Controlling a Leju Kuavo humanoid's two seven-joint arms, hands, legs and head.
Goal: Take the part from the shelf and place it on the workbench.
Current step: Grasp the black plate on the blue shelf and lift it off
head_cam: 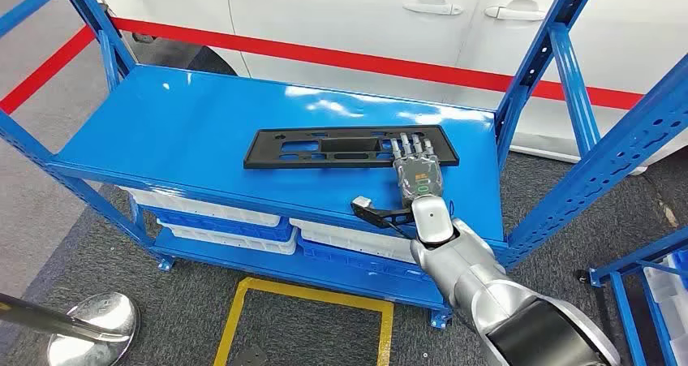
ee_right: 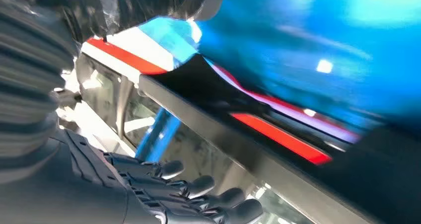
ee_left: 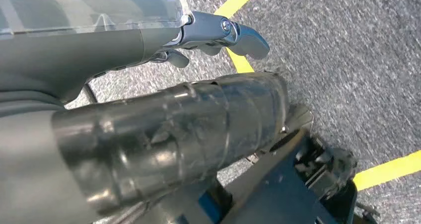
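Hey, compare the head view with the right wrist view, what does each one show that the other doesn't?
Head view alone: the full black part lying flat on the blue shelf top, white bins stacked below it, a white car behind, and yellow floor markings.

Right wrist view alone: a close, blurred look along the part's edge, with the dark fingers stretched out beside it; contact isn't clear from here.

Shared: the right hand at the part's right end, the part itself, and the shelf's blue surface.
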